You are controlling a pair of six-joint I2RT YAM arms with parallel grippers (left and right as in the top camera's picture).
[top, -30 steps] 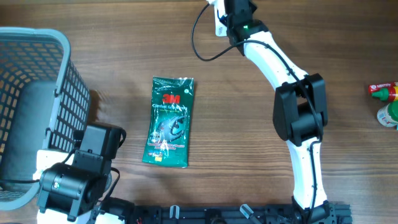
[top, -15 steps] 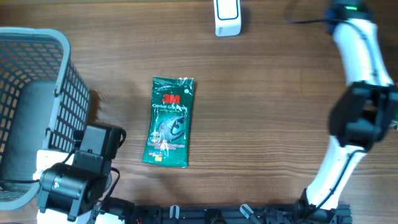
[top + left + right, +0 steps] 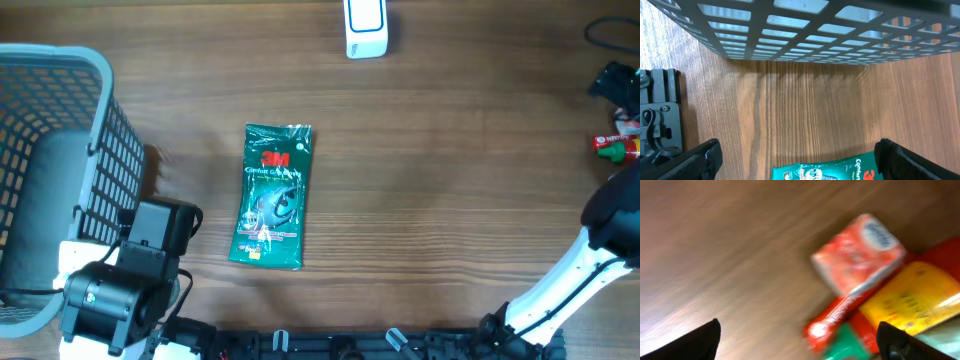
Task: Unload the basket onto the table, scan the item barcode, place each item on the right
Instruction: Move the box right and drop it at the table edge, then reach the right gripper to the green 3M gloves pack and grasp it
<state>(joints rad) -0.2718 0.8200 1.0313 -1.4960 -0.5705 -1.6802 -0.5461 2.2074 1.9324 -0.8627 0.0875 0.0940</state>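
The item, a green 3M packet (image 3: 272, 195), lies flat on the wooden table left of centre; no barcode shows on its upper face. A white handheld scanner (image 3: 365, 28) rests alone at the far edge. My left gripper (image 3: 800, 162) is open well above the table, and the packet's near end (image 3: 827, 172) lies below its fingertips (image 3: 702, 159) without touching them. My right gripper (image 3: 800, 342) is open and holds nothing. It hangs over a blurred cluster of packs at the table's right edge, near a red tube (image 3: 832, 322).
A grey mesh basket (image 3: 95, 150) stands at the left, close over my left wrist (image 3: 805, 30). By the right gripper lie a red-and-white pack (image 3: 857, 255), a yellow pack (image 3: 912, 297) and a red tube (image 3: 612, 145). The right arm (image 3: 590, 270) curves along the right edge.
The right arm has swung from the scanner at the far edge to the right edge, leaving the scanner on the table. Its jaws have opened. The left arm and the packet have not moved.
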